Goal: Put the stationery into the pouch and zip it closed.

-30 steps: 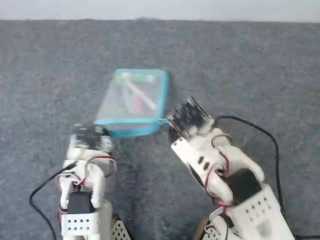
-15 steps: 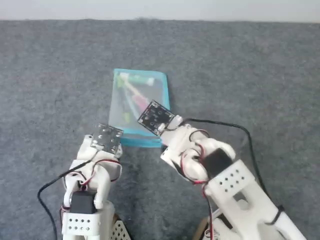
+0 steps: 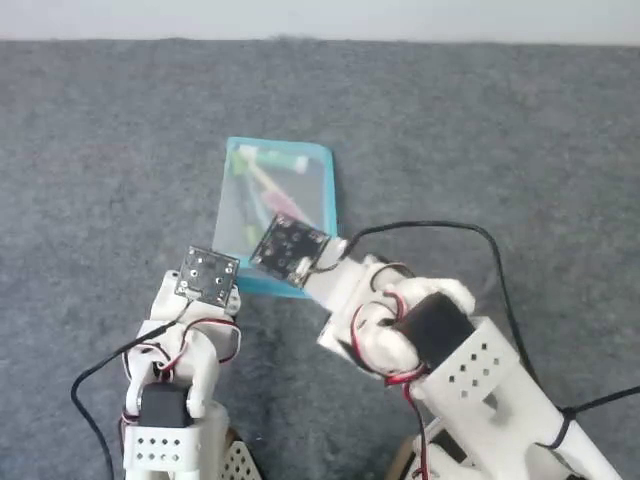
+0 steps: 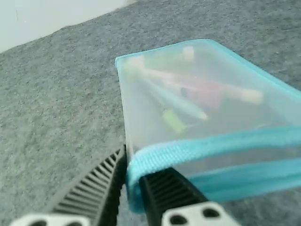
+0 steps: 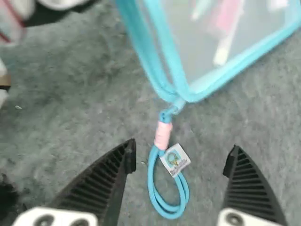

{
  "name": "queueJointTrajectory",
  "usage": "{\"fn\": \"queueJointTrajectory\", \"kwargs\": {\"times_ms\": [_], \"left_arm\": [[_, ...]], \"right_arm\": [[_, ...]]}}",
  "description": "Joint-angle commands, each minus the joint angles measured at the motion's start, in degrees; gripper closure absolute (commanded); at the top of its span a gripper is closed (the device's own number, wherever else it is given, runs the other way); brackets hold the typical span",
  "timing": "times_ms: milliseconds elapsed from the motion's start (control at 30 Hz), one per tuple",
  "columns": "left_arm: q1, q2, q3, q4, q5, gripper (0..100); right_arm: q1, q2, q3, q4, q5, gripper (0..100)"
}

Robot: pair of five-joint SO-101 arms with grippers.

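Note:
A clear pouch (image 3: 280, 200) with teal trim lies on the grey carpet, its near edge held up, with pens and markers (image 3: 268, 185) inside. In the left wrist view my left gripper (image 4: 134, 167) is shut on the near corner of the pouch (image 4: 202, 117), pinching the teal zip edge (image 4: 188, 150). The pens (image 4: 188, 89) show through the clear side. My right gripper (image 5: 182, 149) hangs open just above the zip's teal pull cord (image 5: 167, 190) and its small tag (image 5: 175, 160). The cord trails from the corner of the pouch (image 5: 221, 42). In the high view the right arm (image 3: 290, 248) covers the pouch's near edge.
Grey carpet (image 3: 480, 130) runs all around the pouch, up to a pale wall strip (image 3: 320, 18) at the far edge. The left arm (image 3: 207, 277) and the right arm's black cable (image 3: 480, 240) crowd the near side.
The right arm has turned and drawn back a little by the pouch's near right corner. The left arm has barely moved and is still at the pouch's near corner.

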Motion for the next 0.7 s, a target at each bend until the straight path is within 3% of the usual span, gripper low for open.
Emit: {"fn": "queueJointTrajectory", "kwargs": {"times_ms": [0,167,467,667], "left_arm": [[-0.4,-1.1,-0.9,-1.2,0.8,99],[-0.2,-1.1,-0.7,-1.4,0.8,99],[-0.2,-1.1,-0.7,-1.2,0.8,99],[-0.1,-1.1,-0.7,-1.4,0.8,99]], "right_arm": [[3.8,1.1,-0.3,-4.4,2.9,71.4],[14.5,6.1,10.6,-18.2,3.5,71.3],[6.5,11.1,16.5,-26.4,-5.4,71.3],[7.5,17.5,17.2,-31.3,-7.2,71.3]]}}
